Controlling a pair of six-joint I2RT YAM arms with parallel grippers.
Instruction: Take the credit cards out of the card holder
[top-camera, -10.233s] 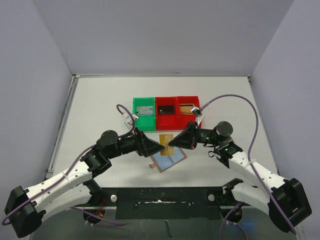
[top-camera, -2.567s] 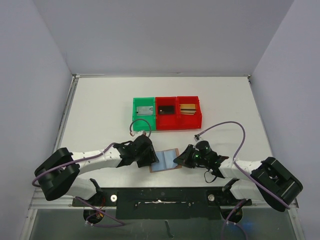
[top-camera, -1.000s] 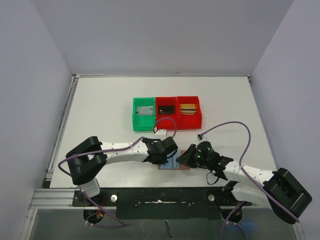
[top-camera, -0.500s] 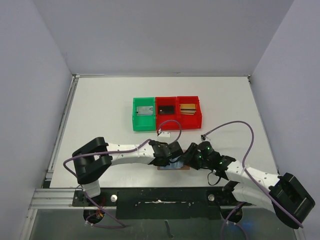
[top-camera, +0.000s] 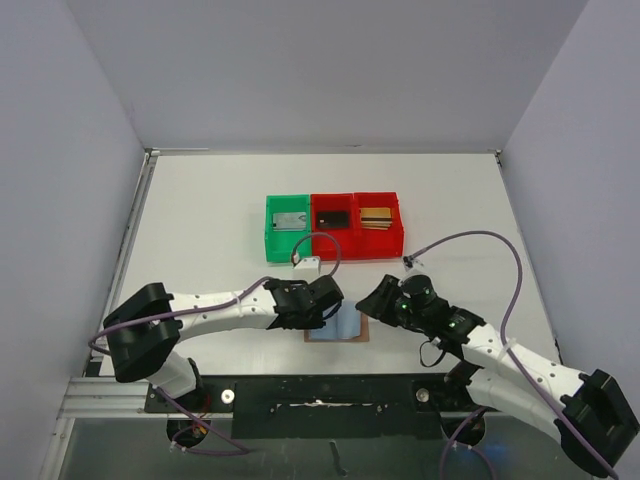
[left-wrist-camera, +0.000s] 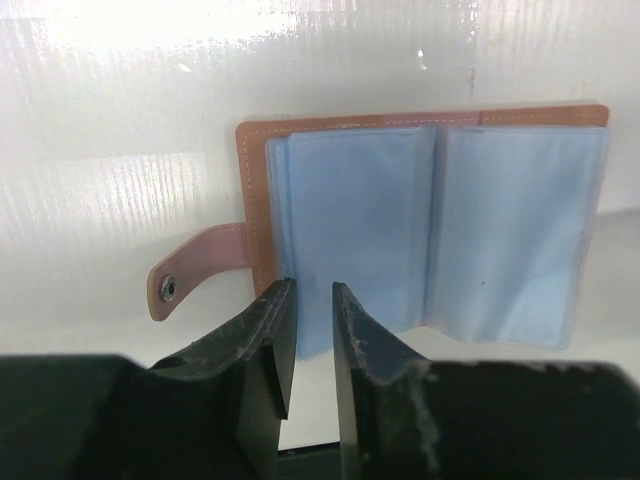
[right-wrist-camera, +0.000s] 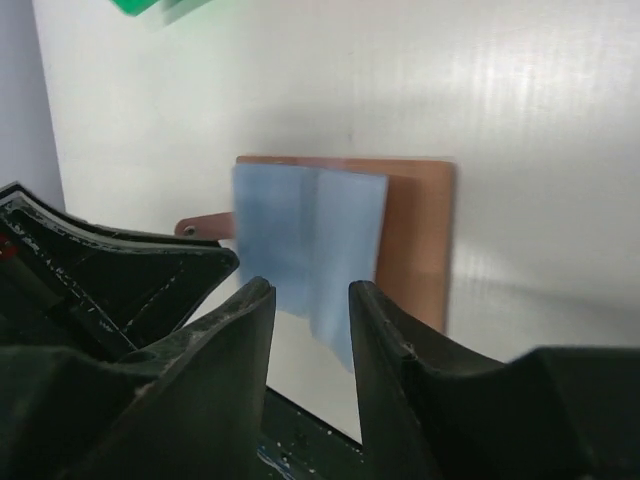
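The card holder lies open and flat on the white table, near the front edge. In the left wrist view the card holder shows light-blue sleeves, a brown cover and a tab with a snap stud; no card shows in the sleeves. My left gripper hovers at its left edge, jaws slightly apart and empty. My right gripper hangs open just off the right edge of the card holder, holding nothing. A grey card, a black card and a gold card lie in the bins.
One green bin and two red bins stand in a row behind the holder, mid-table. Purple cables loop above both wrists. Grey walls close in the table on the left, right and back.
Both grippers have lowered toward the holder and drawn slightly apart, uncovering its blue sleeves. The left jaws have closed most of the way. The holder stays open on the table.
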